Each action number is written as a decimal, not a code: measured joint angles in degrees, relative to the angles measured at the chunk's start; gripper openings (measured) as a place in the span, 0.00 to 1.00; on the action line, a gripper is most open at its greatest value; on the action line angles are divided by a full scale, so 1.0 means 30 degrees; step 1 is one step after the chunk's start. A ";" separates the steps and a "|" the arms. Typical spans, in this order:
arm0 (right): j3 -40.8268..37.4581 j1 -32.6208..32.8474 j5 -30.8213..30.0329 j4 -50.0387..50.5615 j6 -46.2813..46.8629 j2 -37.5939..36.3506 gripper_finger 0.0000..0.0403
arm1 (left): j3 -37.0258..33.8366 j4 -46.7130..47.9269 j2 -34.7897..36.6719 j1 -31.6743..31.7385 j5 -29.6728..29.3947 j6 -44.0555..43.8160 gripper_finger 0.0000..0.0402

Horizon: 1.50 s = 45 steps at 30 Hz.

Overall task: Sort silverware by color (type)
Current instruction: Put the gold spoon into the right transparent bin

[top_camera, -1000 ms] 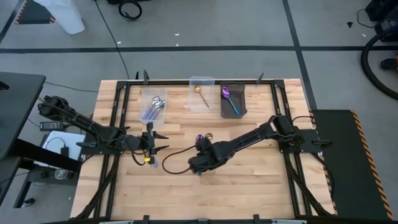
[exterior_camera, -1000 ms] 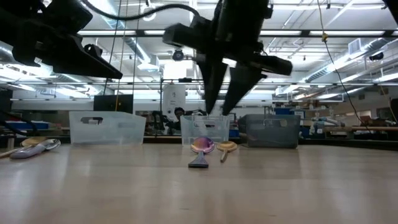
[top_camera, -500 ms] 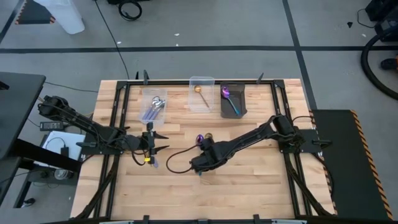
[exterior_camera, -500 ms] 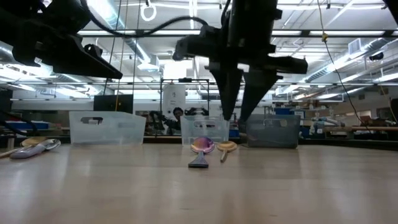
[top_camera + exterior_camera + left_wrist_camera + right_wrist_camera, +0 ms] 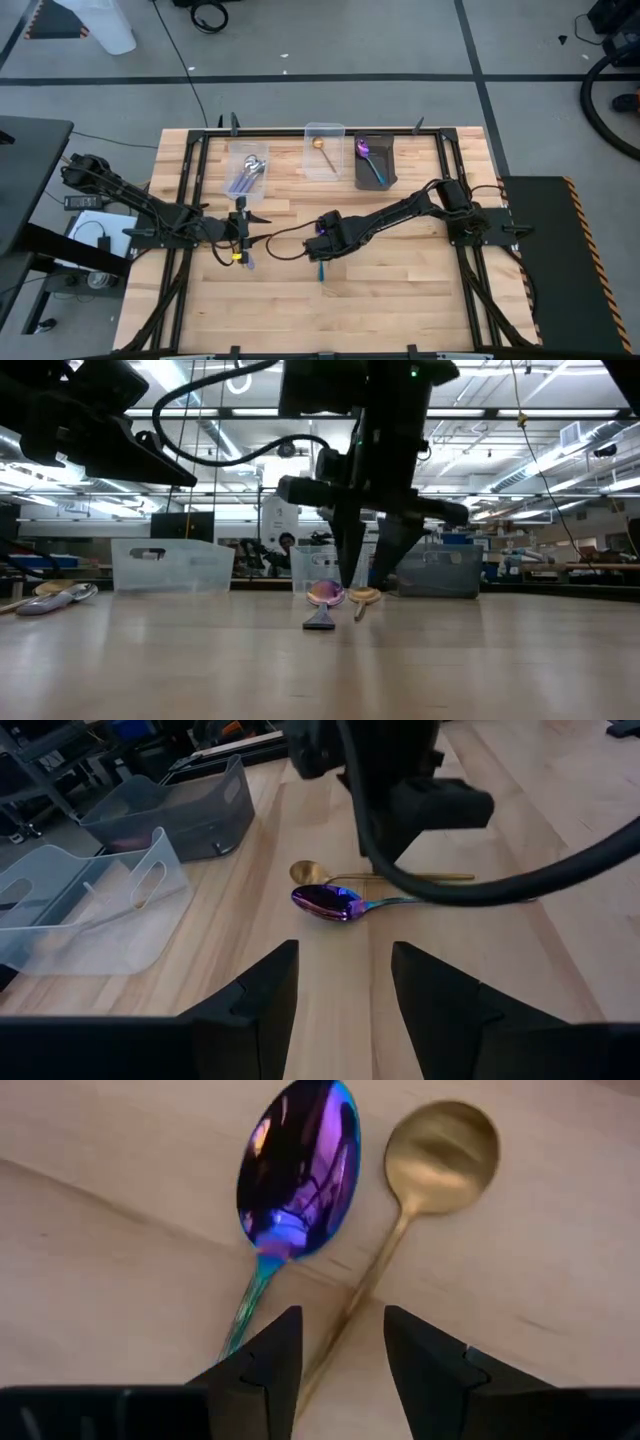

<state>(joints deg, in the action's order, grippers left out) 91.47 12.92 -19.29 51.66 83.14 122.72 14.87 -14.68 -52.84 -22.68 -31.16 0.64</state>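
From overhead, the bench [image 5: 400, 290] carried three bins along its far edge: a clear bin [image 5: 247, 171] with silver and purple spoons, a middle clear bin [image 5: 324, 148] with one gold spoon, and a dark bin [image 5: 374, 162] with a purple-blue spoon. The right gripper [image 5: 322, 232] hung over the bench's middle, nearer than the middle clear bin; a teal handle tip showed just beneath it. The left gripper [image 5: 262, 226] waited off to the side, nearer than the first clear bin, its jaws partly open and empty

At bench height, the iridescent spoon [image 5: 323, 600] and the gold spoon [image 5: 364, 598] lay side by side in front of the middle clear bin, with the right gripper's jaws pointing down just above them, parted and holding nothing

Through the left wrist camera, both spoons lay flat, the gold bowl just behind the purple one, beside the right arm's dark body [image 5: 400, 780]

Through the right wrist camera, the jaws stood apart over the gold spoon's handle, the iridescent spoon close beside it, bowls nearly touching
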 joint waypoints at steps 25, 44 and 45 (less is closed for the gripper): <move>-0.2550 -0.0173 0.0185 -0.2929 -0.0112 -0.0138 0.36 | 0.0022 0.3046 0.0153 0.0583 -0.4201 0.0004 0.43; -0.2487 -0.0816 0.3225 -0.2174 -0.1279 -0.0138 0.03 | 0.0022 0.3582 0.0153 -0.0677 -0.1490 -0.0171 0.43; -0.2307 -0.0855 0.3323 -0.1904 -0.1404 -0.0110 0.04 | 0.0022 0.3680 0.0153 -0.0697 -0.1486 -0.0203 0.43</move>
<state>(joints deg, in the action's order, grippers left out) 84.55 10.36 -9.32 45.95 78.93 122.38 14.94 -3.64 -52.38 -24.77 -35.62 0.04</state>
